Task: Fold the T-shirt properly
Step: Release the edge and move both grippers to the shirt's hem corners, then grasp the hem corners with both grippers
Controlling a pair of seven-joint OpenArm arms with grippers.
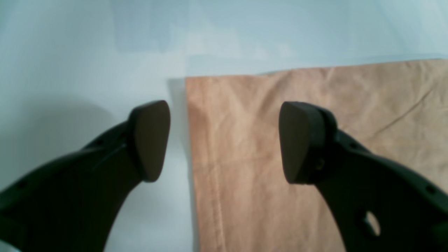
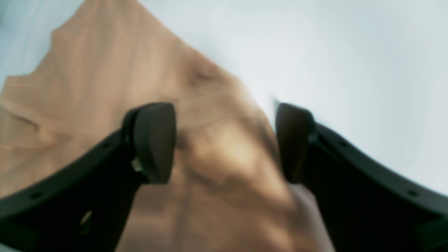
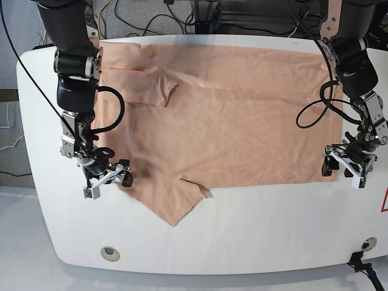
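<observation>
Presently, T-shirt (image 3: 230,115): spread flat over the white counter (image 3: 254,242); near sleeve pointing toward the front edge
Step in hand: judged a grasp of the two near ends; each end effector should straddle a single edge, pinch only cloth, then lift evenly
Left end effector (image 1: 224,140): spread; one finger over counter, one over the hem corner; gripping nothing
Right end effector (image 2: 224,143): spread; straddling the cloth's edge beside the near sleeve; blurred
Arm pose: both forearms angled down; wrists low over the counter

Under me lies a glossy white rounded table (image 3: 254,224). Black cables (image 3: 151,18) tangle behind its far edge on the floor.
</observation>
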